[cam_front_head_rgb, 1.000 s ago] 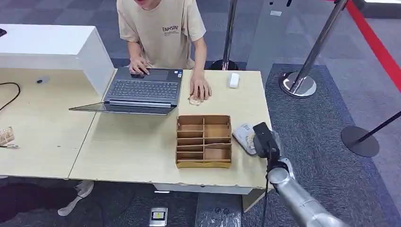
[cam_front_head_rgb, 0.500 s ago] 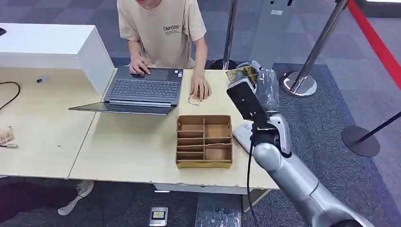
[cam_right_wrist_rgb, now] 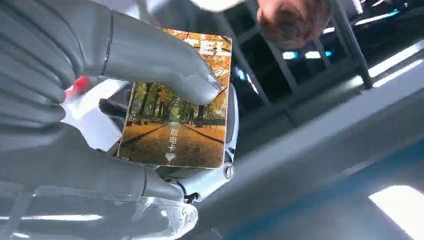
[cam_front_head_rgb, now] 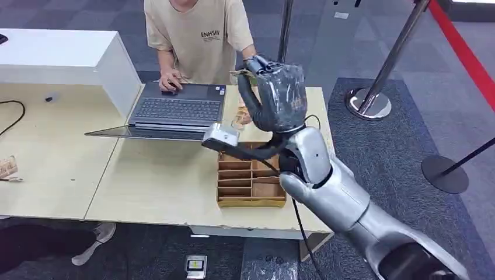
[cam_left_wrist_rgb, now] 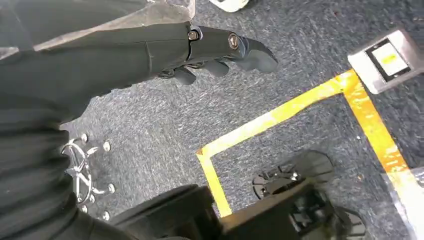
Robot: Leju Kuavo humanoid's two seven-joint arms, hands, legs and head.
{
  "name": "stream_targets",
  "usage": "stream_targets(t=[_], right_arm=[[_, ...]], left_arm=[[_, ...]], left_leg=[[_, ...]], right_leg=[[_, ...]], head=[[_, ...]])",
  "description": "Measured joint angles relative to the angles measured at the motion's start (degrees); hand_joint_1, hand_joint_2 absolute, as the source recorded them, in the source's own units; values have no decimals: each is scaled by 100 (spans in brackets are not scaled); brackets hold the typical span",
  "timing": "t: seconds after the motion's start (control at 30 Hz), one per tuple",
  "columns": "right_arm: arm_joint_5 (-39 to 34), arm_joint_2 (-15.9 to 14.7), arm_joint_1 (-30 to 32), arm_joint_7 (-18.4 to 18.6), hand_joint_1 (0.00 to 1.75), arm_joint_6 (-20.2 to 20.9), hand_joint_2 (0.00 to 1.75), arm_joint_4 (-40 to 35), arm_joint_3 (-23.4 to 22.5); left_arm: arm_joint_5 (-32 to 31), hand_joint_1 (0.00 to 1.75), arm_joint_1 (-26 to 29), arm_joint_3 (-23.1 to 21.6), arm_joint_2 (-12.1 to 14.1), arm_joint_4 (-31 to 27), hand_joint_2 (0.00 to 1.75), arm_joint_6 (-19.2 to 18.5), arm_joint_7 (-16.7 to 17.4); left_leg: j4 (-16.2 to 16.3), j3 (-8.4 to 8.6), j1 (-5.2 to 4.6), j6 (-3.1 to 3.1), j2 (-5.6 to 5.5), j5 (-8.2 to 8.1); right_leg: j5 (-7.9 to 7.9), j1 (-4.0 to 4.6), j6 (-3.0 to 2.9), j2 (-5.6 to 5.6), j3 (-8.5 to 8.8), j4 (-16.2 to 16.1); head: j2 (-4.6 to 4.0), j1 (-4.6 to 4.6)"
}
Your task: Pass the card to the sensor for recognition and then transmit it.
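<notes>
Right hand (cam_front_head_rgb: 279, 96), raised above the table (cam_front_head_rgb: 157, 186), pinches the card (cam_right_wrist_rgb: 177, 117) between thumb and fingers. Below it sits the cardboard organizer (cam_front_head_rgb: 251, 174); beyond it, a person (cam_front_head_rgb: 198, 35) types on a laptop (cam_front_head_rgb: 175, 111). Left hand (cam_left_wrist_rgb: 210, 47) hangs slack, holding nothing.

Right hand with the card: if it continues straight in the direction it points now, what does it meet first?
Probably nothing nearby. The right hand, holding the card, is raised above the table's far edge and points steeply upward, overlapping the person's arm in the image. Depth is unclear, so the gap to the arm cannot be judged.
</notes>
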Motion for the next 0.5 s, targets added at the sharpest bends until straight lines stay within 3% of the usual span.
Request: stream_targets(t=[0.07,0.2,0.5], right_arm=[[509,73,-289,9,175,121,175,593,253],[690,164,-593,7,175,166,175,1469,583],[725,265,-828,7,175,166,175,2474,959]], left_arm=[[-40,0,-38,-2,-26,0,175,-2,18],[-53,0,-55,-2,-46,0,175,-15,26],[-53,0,-68,-2,-55,0,175,-15,26]], left_leg=[[0,-1,0,0,-6,1],[0,-5,-2,0,-8,1],[0,-12,-2,2,-5,-1]], right_leg=[[0,0,0,-6,0,0],[0,-1,0,-7,-3,-1],[0,-1,1,-6,-13,-6]], head=[[0,0],[0,0],[0,2]])
